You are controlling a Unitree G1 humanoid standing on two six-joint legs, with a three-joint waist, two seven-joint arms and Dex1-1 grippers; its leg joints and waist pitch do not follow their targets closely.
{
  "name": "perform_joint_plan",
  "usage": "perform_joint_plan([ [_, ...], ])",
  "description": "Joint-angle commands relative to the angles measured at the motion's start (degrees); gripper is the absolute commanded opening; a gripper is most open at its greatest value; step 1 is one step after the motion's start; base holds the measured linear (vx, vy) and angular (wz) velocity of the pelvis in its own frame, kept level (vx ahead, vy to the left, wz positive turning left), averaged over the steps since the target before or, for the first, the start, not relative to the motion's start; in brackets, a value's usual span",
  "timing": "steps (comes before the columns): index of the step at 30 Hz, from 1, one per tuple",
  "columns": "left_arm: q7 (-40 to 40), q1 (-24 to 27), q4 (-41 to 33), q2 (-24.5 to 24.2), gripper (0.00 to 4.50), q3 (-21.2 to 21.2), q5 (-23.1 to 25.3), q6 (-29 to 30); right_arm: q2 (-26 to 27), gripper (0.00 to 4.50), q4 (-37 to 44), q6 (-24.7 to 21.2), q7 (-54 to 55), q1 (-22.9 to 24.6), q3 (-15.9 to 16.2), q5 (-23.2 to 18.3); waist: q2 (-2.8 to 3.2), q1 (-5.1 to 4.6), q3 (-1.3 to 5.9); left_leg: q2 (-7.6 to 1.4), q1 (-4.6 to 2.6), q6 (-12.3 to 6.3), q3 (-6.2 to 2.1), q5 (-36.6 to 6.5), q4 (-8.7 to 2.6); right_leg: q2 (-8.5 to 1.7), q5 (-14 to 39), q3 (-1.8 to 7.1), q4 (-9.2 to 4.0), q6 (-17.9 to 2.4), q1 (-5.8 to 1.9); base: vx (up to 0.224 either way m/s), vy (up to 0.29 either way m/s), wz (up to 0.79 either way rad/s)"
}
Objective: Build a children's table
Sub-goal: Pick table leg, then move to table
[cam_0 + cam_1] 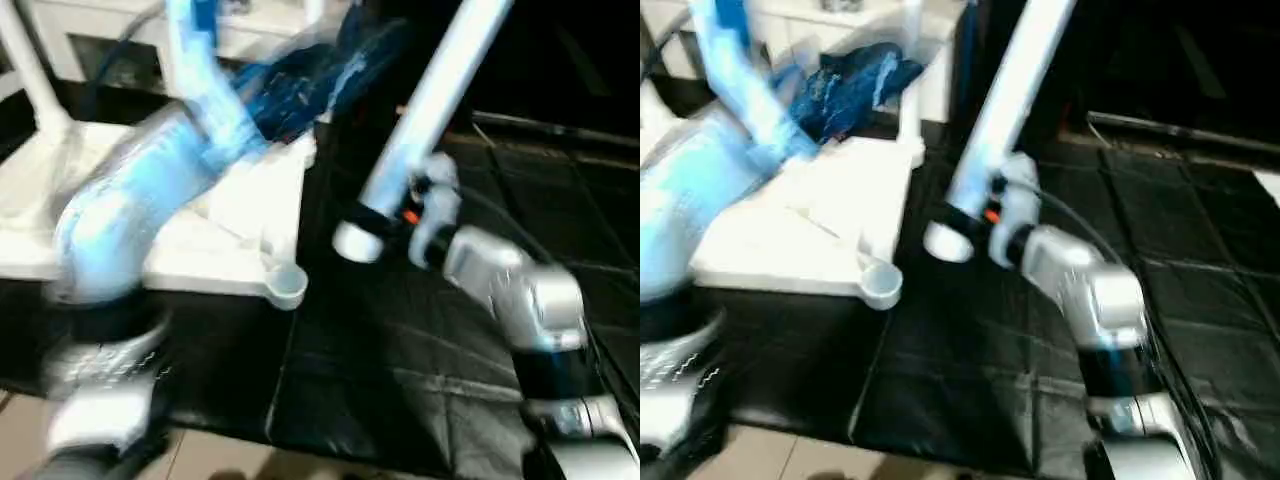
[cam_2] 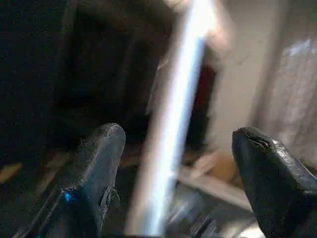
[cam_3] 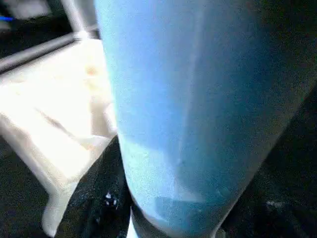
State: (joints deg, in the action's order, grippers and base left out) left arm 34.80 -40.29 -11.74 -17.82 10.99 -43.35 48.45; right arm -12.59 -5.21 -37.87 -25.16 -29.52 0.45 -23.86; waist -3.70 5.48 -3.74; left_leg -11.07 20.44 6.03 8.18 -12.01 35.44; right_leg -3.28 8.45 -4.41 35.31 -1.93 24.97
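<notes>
On the black mat, the tabletop (image 1: 240,215) lies underside up, near corner socket (image 1: 287,286) empty; the right end effector (image 1: 385,225) pinches a leg (image 1: 430,100) near its base, unfitted; the left end effector (image 2: 173,173) stands spread.

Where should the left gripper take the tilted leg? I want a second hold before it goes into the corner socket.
On the bare shaft of the leg above the right gripper, which clamps its lower end. Come from the tabletop side, across the tube; the left gripper is open wide enough, likely.

White table top (image 1: 790,235) lies underside up; one leg (image 1: 430,105) tilts beside it.
</notes>
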Motion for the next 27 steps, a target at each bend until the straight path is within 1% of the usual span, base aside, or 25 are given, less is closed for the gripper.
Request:
perform_joint_plan([
  [1,0.16,0.99,-1.72,-1.01,3.87,-2.82,3.58,-0.80,0.78,1.93,0.39,2.91,2.37,0.24,-0.63,1.30,0.54,-0.16,4.54,-0.72,0.51,1.89,0.74,-3.30,-4.11,-3.32,18.11,2.50,-4.09,-1.04,-4.57,0.000,0.000,0.00],
  [2,-0.24,2.25,-1.92,-1.69,3.87,-3.48,4.88,-1.36,1.22,1.93,0.40,3.77,3.23,0.72,-1.12,1.56,0.58,-0.36,4.53,-0.85,0.49,1.90,0.63,-3.56,-4.15,-3.38,17.77,2.49,-4.03,-1.39,-4.45,0.000,0.000,0.00],
  [3,-2.33,7.48,-2.54,-3.79,3.87,-6.54,11.65,-5.96,2.46,1.93,1.16,5.79,6.69,2.92,-2.86,2.60,0.97,-0.32,4.43,-0.99,0.47,1.75,0.42,-4.29,-4.33,-3.58,18.35,2.48,-4.18,-1.43,-4.40,0.000,0.000,0.00],
  [4,-2.92,8.48,-2.48,-3.95,3.87,-6.99,12.75,-6.90,2.73,1.93,1.30,6.37,7.39,3.34,-3.16,2.87,0.69,-0.71,4.19,-1.03,0.48,1.78,0.59,-5.72,-4.42,-3.54,19.85,2.56,-4.43,-0.96,-4.30,0.000,0.000,0.00],
  [5,-7.42,13.85,-2.07,-3.55,3.87,-8.16,17.73,-10.91,3.98,1.93,3.06,8.50,10.61,6.08,-4.30,4.20,1.15,-0.58,4.22,-1.03,0.53,1.92,0.43,-5.96,-4.48,-3.62,20.42,2.54,-4.51,-0.57,-4.37,0.000,0.000,0.00],
  [6,-8.64,14.89,-1.97,-3.30,3.87,-8.20,18.65,-11.51,4.31,1.93,3.53,8.93,11.23,6.69,-4.55,4.42,0.92,-0.89,4.37,-0.84,0.33,2.05,0.66,-6.50,-4.44,-3.26,21.15,2.50,-4.71,0.48,-4.31,0.000,0.000,0.00],
  [7,-11.53,17.10,-1.65,-2.67,3.87,-8.24,20.80,-12.84,5.25,1.93,4.63,9.45,12.61,8.09,-5.35,4.52,1.19,-0.80,4.60,-0.82,0.18,2.00,0.60,-6.32,-4.41,-3.18,20.53,2.55,-4.58,0.39,-4.31,0.000,0.000,0.00],
  [8,-12.39,17.75,-1.54,-2.49,3.87,-8.27,21.50,-13.29,5.60,1.93,4.99,9.41,13.05,8.52,-5.69,4.41,1.19,-0.87,4.60,-0.89,0.27,1.81,0.58,-6.19,-4.43,-3.17,19.52,2.61,-4.61,0.22,-4.27,0.000,0.000,0.00],
  [9,-15.18,20.92,-1.07,-2.64,3.87,-9.48,24.78,-15.98,6.45,1.93,6.64,8.54,13.94,10.71,-5.76,4.32,1.37,-0.80,4.48,-0.83,0.21,1.51,0.52,-6.96,-4.50,-3.04,19.59,2.49,-4.74,0.10,-4.14,0.000,0.000,0.00],
  [11,-16.81,22.42,-0.75,-2.22,3.87,-9.66,25.93,-16.81,6.66,1.93,7.67,8.62,14.26,11.96,-5.38,4.73,1.29,-0.94,4.26,-0.87,0.32,1.10,0.41,-8.99,-4.67,-3.09,21.36,2.39,-5.14,0.41,-4.17,0.000,0.000,0.00],
  [12,-18.07,24.60,-0.61,-1.47,3.87,-9.99,27.32,-18.39,7.15,1.93,8.95,10.27,14.49,13.73,-4.68,5.57,1.33,-1.06,4.25,-0.86,0.32,0.87,0.35,-9.88,-4.70,-3.19,22.50,2.36,-5.31,0.57,-4.12,0.000,0.000,0.00],
  [14,-18.86,26.12,-0.61,-0.70,3.87,-10.05,28.50,-19.47,7.63,1.93,9.66,11.72,14.90,14.93,-4.25,6.17,1.20,-1.19,4.16,-0.78,0.35,0.63,0.45,-10.54,-4.64,-3.19,24.19,2.38,-5.52,1.05,-3.90,0.000,0.000,0.00],
  [15,-20.12,27.62,-0.53,0.33,3.87,-10.00,29.73,-20.57,8.29,1.93,10.22,12.61,15.71,15.99,-4.03,6.56,1.53,-1.31,4.03,-0.80,0.39,0.54,0.35,-11.41,-4.75,-3.16,25.46,2.28,-5.83,1.41,-3.84,0.000,0.000,0.00],
  [16,-21.34,28.91,-0.09,1.59,3.87,-10.72,30.77,-22.49,8.60,1.93,9.68,13.62,16.09,16.58,-3.63,6.95,1.36,-1.38,4.02,-0.70,0.23,0.42,0.38,-12.53,-4.66,-3.20,27.13,2.16,-6.16,1.95,-3.67,0.000,0.000,0.00],
  [17,-21.49,29.04,0.00,1.75,3.87,-10.90,30.95,-22.78,8.63,1.93,9.50,13.69,16.12,16.60,-3.61,6.98,1.06,-1.51,4.05,-0.50,0.47,-0.02,0.46,-12.72,-4.57,-3.44,27.93,2.32,-6.14,2.16,-3.81,0.000,0.000,0.00],
  [18,-22.00,29.20,0.18,2.21,3.87,-11.25,31.25,-23.01,8.60,1.93,8.98,14.02,16.25,16.58,-3.63,7.19,0.83,-1.34,4.78,0.06,-1.69,0.88,2.63,-12.75,-2.86,-2.37,30.90,4.97,-6.53,3.30,-1.96,0.000,0.000,0.00],
  [19,-22.31,29.19,0.30,2.47,3.87,-11.40,31.58,-23.18,8.61,1.93,8.81,14.27,16.34,16.54,-3.71,7.44,0.36,-1.21,4.34,0.26,-1.19,0.38,3.22,-13.27,-2.81,-1.91,31.38,5.99,-6.80,2.66,-1.81,0.000,0.000,0.00],
  [20,-22.46,29.07,0.48,2.55,3.87,-11.56,31.96,-23.61,8.61,1.93,8.66,14.46,16.10,16.43,-3.74,7.41,0.36,-0.96,4.19,0.31,-1.29,0.11,3.35,-14.23,-2.67,-2.11,32.41,6.72,-6.59,2.11,-1.73,-0.004,0.021,-0.30],
  [21,-22.53,29.02,0.57,2.58,3.87,-11.62,32.09,-23.79,8.62,1.93,8.61,14.47,15.99,16.39,-3.75,7.36,0.23,-0.83,4.35,0.65,-1.69,-0.07,4.14,-15.20,-1.66,-1.51,34.61,8.35,-7.04,2.10,-1.17,-0.004,0.021,-0.30],
  [22,-22.77,28.87,0.78,2.72,3.87,-11.67,32.31,-24.06,8.67,1.93,8.53,14.52,15.76,16.33,-3.75,7.25,-0.63,0.43,4.25,1.71,-1.01,-2.21,3.58,-16.24,0.54,-2.87,38.16,13.57,-7.58,-0.12,-2.60,-0.017,0.039,-0.39],
  [23,-23.02,28.86,0.89,2.80,3.87,-11.73,32.39,-24.29,8.72,1.93,8.67,14.46,15.75,16.39,-3.74,7.23,-0.71,1.05,4.07,2.05,-1.12,-2.83,3.28,-16.29,2.03,-3.71,40.68,15.85,-8.43,-0.78,-2.63,-0.027,0.084,-0.43],
  [24,-23.21,28.85,1.00,2.84,3.87,-11.73,32.44,-24.43,8.73,1.93,8.81,14.41,15.73,16.55,-3.55,7.36,-1.21,1.24,3.68,2.43,0.10,-3.14,1.28,-14.83,3.69,-4.38,45.28,19.17,-9.05,-1.62,-3.89,-0.027,0.084,-0.43],
  [25,-23.35,28.86,1.18,2.94,3.87,-11.72,32.85,-24.88,8.88,1.93,9.08,14.37,15.73,16.90,-3.30,7.64,-0.76,1.21,3.61,3.24,0.70,-3.17,-0.25,-12.68,4.30,-3.26,46.55,21.24,-9.22,-1.55,-3.90,-0.039,0.148,-0.50],
  [26,-23.34,28.88,1.25,3.00,3.87,-11.70,33.09,-25.10,8.98,1.93,9.17,14.38,15.75,17.05,-3.25,7.76,-0.79,0.84,3.59,3.72,0.63,-3.55,-0.67,-12.19,4.28,-2.28,46.33,21.69,-9.29,-1.14,-3.57,-0.053,0.206,-0.56],
  [27,-23.29,28.83,1.25,3.03,3.87,-11.64,33.18,-25.14,9.11,1.93,9.23,14.41,15.82,17.20,-3.26,7.79,-0.18,-0.12,3.69,4.22,-0.15,-5.10,-1.10,-11.47,2.89,0.01,44.25,21.09,-8.97,-0.22,-2.58,-0.053,0.206,-0.56],
])
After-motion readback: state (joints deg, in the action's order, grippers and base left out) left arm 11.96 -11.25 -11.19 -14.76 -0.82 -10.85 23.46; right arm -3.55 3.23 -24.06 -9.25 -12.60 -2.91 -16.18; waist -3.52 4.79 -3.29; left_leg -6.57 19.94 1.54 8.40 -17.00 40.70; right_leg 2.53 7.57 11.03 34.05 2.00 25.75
